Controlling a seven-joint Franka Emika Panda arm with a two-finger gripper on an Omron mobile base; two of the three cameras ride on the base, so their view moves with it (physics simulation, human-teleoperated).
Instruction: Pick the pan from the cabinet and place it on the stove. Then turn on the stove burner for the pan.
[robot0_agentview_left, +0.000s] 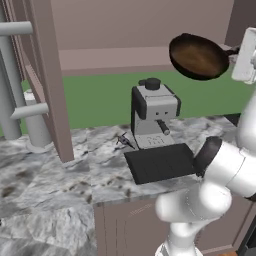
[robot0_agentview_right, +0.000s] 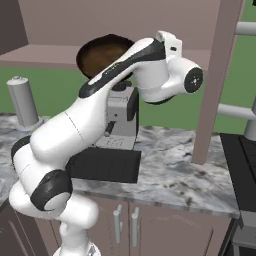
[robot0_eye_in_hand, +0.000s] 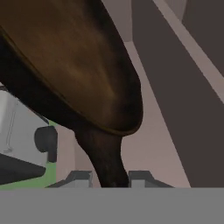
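The round dark brown pan (robot0_agentview_left: 198, 56) hangs tilted in the air above the counter, in front of the open cabinet's shelf (robot0_agentview_left: 110, 57). My gripper (robot0_agentview_left: 235, 51) is shut on its thin black handle at the right. In the right base view the pan (robot0_agentview_right: 102, 52) shows behind my forearm. The hand view looks along the pan's inside (robot0_eye_in_hand: 74, 65), and the handle runs down into my gripper (robot0_eye_in_hand: 109, 178) between the two fingertips. The cabinet's open door (robot0_agentview_left: 50, 75) stands at the left. The black stove (robot0_agentview_right: 242, 167) lies at the right edge of the counter.
A grey-and-black coffee machine (robot0_agentview_left: 152, 112) with a black tray (robot0_agentview_left: 160, 162) stands on the marble counter right below the pan. The open door (robot0_agentview_right: 220, 75) with its grey bar handles (robot0_agentview_right: 240, 27) hangs between the pan and the stove. A grey canister (robot0_agentview_right: 22, 102) stands at the left.
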